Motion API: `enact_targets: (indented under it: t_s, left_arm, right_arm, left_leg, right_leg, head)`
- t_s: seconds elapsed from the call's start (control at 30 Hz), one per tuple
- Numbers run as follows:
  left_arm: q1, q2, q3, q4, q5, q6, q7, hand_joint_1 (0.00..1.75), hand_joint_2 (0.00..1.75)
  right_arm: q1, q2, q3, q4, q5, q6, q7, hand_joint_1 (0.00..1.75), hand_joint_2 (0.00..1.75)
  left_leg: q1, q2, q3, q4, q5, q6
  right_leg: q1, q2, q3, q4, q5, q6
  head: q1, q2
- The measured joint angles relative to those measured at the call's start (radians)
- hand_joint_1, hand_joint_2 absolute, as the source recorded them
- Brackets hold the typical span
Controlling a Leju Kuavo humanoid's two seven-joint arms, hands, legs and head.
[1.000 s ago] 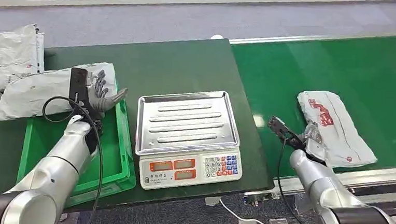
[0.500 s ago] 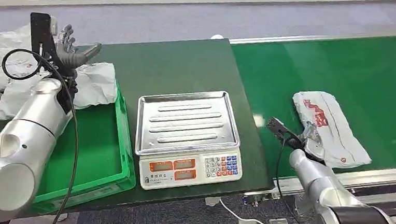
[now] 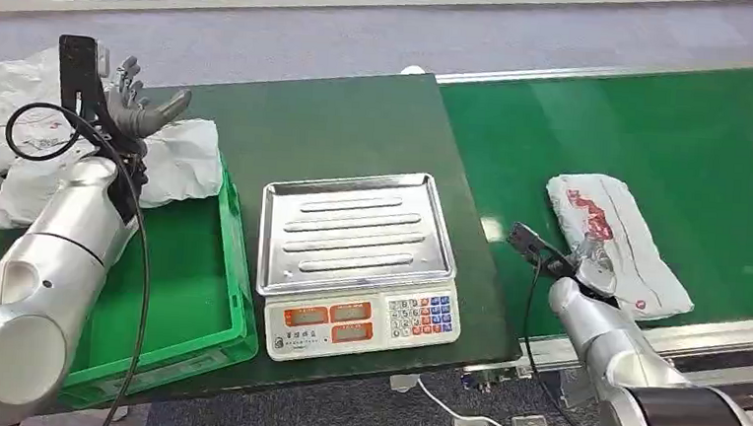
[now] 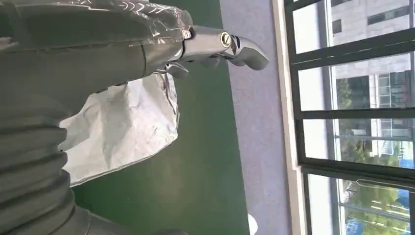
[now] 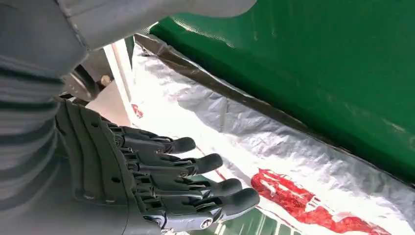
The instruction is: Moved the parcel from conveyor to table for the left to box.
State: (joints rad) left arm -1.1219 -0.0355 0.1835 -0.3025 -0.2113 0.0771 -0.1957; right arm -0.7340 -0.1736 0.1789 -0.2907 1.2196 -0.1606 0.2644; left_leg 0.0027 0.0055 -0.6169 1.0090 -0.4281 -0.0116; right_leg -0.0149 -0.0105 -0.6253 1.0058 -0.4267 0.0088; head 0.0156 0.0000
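A grey parcel with red print (image 3: 616,242) lies on the green conveyor belt (image 3: 655,121), near its front edge. My right hand (image 3: 591,269) is at the parcel's near left end with its fingers spread. In the right wrist view the dark fingers (image 5: 191,181) reach over the parcel (image 5: 274,142) and the thumb stands apart above it, with nothing gripped. My left hand (image 3: 130,107) is raised and open above a plain grey parcel (image 3: 173,161) that rests on the back rim of the green crate (image 3: 190,291). The left wrist view shows its fingers reaching past that parcel (image 4: 122,127).
A steel-topped scale (image 3: 352,233) with a keypad stands on the dark green table (image 3: 339,122) between the crate and the belt. More grey parcels (image 3: 14,102) are piled at the table's far left. A black cable loops along each forearm.
My left hand rose from the crate to above the plain parcel, then stayed nearly still. The printed parcel drifted left along the belt toward my right hand.
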Motion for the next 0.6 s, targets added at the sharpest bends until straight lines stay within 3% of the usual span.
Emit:
enact_targets:
  t_s: [0.6]
  left_arm:
    - [-0.012,-0.002,-0.015,-0.005,-0.03,0.004,-0.009,0.0,1.75]
  right_arm:
    - [0.051,0.0,-0.049,0.002,0.016,0.007,-0.012,0.0,1.75]
  left_leg:
    - [0.0,0.0,0.0,0.0,0.0,0.0]
  right_leg:
    - [0.0,0.0,0.0,0.0,0.0,0.0]
  head:
    - [0.0,0.0]
